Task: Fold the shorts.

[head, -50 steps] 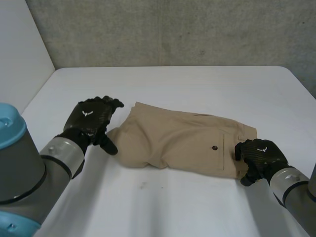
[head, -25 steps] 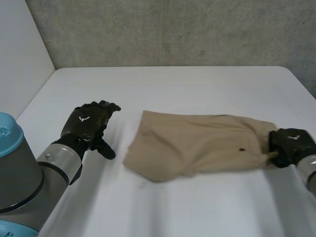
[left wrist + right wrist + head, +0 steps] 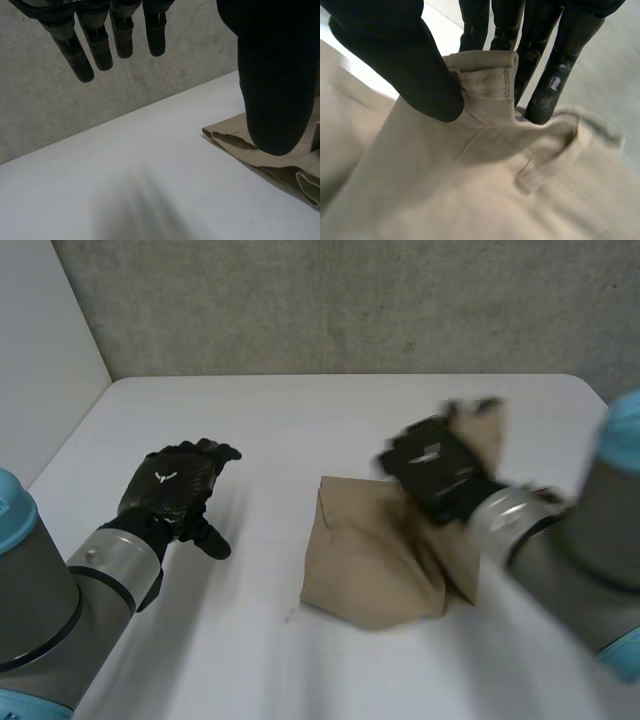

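Under the right hand (image 3: 432, 468), part of the beige shorts (image 3: 365, 565) is hidden, and the hand itself is blurred in the head view. Its own wrist view is clearer: the thumb presses the waistband (image 3: 485, 82) against the fingers, so this end is pinched and held up above the rest. The rest lies bunched on the white table (image 3: 300, 410), near its middle. Near the left edge, the left hand (image 3: 172, 485) has straight, relaxed fingers and holds nothing, well apart from the shorts.
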You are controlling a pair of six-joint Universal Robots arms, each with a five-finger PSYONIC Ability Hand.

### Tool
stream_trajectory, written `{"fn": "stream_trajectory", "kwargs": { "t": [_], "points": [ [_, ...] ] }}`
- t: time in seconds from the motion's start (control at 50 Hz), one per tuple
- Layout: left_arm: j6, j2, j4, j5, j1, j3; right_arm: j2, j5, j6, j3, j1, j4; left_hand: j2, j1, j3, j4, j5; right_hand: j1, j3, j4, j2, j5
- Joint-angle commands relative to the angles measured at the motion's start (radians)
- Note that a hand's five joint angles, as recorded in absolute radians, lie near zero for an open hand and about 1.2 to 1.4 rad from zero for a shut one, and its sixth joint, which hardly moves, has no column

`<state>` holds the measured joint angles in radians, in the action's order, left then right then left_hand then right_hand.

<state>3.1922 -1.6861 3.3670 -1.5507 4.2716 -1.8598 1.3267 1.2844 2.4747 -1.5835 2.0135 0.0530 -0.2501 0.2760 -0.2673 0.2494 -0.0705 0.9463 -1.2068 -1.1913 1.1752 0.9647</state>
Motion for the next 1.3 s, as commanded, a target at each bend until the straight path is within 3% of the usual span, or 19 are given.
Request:
{"fn": "stream_trajectory", "kwargs": {
  "t": [0.02,0.1,0.12,0.18,0.24,0.38,0.46,0.54,0.68,0.86,1.3],
  "points": [
    [0.000,0.003,0.000,0.000,-0.003,0.007,-0.204,-0.088,-0.056,0.030,0.235,-0.002,0.019,-0.045,0.036,-0.018,0.014,0.450,-0.189,-0.205,0.221,0.257],
    [0.000,0.003,0.000,0.000,-0.003,0.010,-0.238,-0.154,-0.048,0.022,0.241,-0.045,0.019,-0.045,0.036,-0.018,0.014,0.450,-0.189,-0.205,0.221,0.257],
    [0.000,0.003,0.000,0.001,-0.004,0.011,-0.236,-0.175,-0.042,0.020,0.243,-0.056,0.019,-0.045,0.036,-0.018,0.014,0.114,0.147,0.131,-0.115,-0.079],
    [0.002,0.002,0.003,0.003,-0.004,0.030,-0.224,-0.178,-0.005,0.023,0.238,-0.056,0.016,-0.042,0.033,-0.015,0.011,-0.495,0.755,0.740,-0.724,-0.688],
    [0.000,0.000,0.005,0.001,-0.003,0.065,-0.190,-0.169,0.049,0.030,0.232,-0.055,0.013,-0.039,0.030,-0.012,0.008,-0.723,0.984,0.968,-0.952,-0.916],
    [-0.027,-0.047,0.005,-0.003,-0.045,0.211,-0.034,-0.083,0.386,0.042,0.139,-0.019,0.004,-0.030,0.021,-0.004,-0.001,-0.772,1.032,1.017,-1.001,-0.965],
    [-0.095,-0.145,-0.009,-0.017,-0.133,0.335,0.025,-0.047,0.585,0.048,0.045,-0.013,-0.005,-0.021,0.013,0.005,-0.009,-0.772,1.032,1.017,-1.001,-0.965],
    [-0.139,-0.280,-0.070,-0.081,-0.231,0.460,0.023,-0.036,0.652,0.057,-0.022,-0.027,-0.007,-0.018,0.010,0.008,-0.012,-0.772,1.032,1.017,-1.001,-0.965],
    [-0.149,-0.475,-0.161,-0.160,-0.341,0.571,-0.124,0.016,0.606,0.086,-0.058,-0.058,-0.005,-0.021,0.013,0.005,-0.010,-0.772,1.032,1.017,-1.001,-0.965],
    [-0.138,-0.596,-0.187,-0.394,-0.366,0.576,-0.310,0.016,0.458,0.131,-0.055,-0.076,0.010,-0.036,0.027,-0.010,0.005,-0.772,1.032,1.017,-1.001,-0.965],
    [-0.123,-0.532,-0.199,-0.405,-0.377,0.418,-0.313,0.059,0.221,0.051,-0.067,-0.062,0.010,-0.036,0.027,-0.010,0.005,-0.772,1.032,1.017,-1.001,-0.965]
  ]
}}
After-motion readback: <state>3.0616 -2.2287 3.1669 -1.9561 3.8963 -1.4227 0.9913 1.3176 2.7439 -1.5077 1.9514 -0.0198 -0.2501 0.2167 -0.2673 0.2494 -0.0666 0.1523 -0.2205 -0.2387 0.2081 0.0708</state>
